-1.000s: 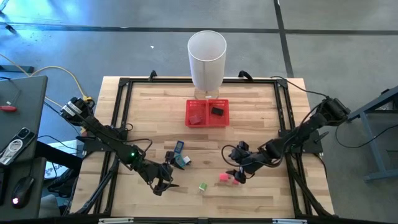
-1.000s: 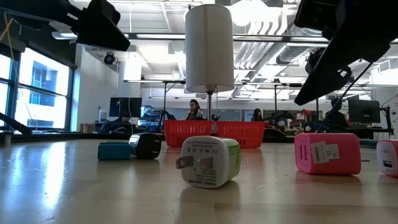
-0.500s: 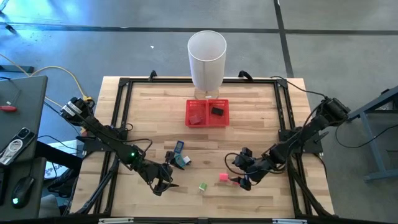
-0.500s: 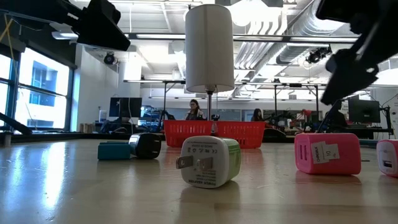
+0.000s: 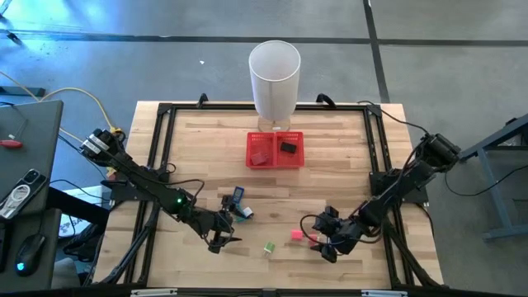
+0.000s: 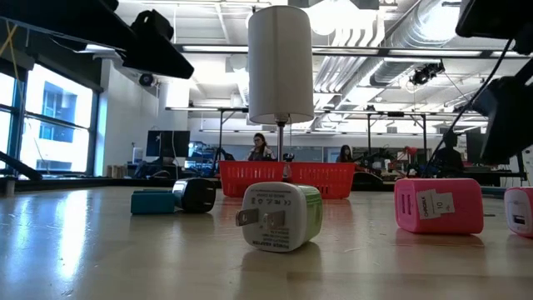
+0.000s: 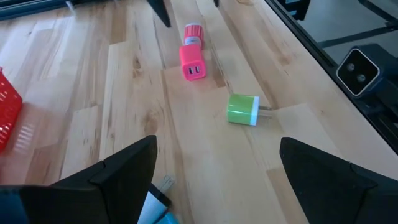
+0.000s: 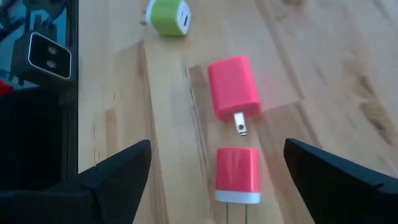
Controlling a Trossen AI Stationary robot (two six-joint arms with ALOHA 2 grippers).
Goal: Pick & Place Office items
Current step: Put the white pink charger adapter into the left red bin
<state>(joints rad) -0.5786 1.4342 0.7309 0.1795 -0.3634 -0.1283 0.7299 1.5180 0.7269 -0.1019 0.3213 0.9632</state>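
The office items are small plug-like blocks lying on the wooden table. A pink one (image 5: 295, 235) (image 8: 234, 87) and a red-white one (image 5: 313, 240) (image 8: 237, 174) lie near the front. A green-white one (image 5: 269, 247) (image 6: 281, 217) lies left of them. A blue (image 5: 238, 195), a dark (image 5: 227, 204) and a teal one (image 5: 243, 213) cluster at centre left. My right gripper (image 5: 324, 250) (image 8: 224, 180) hovers open just above the red-white one, a finger on either side. My left gripper (image 5: 224, 242) (image 7: 217, 186) is open near the teal one, touching nothing.
A red mesh tray (image 5: 275, 149) stands at the table's far centre, holding a red piece (image 5: 261, 157) and a dark piece (image 5: 288, 148). A lamp with a tall white cylinder shade (image 5: 275, 78) stands behind it. A black frame (image 5: 161, 165) runs along the table's edges.
My right gripper has moved toward the table's near edge and sunk a little, rolling as it went. It now stands over the red-white item. The items have not moved.
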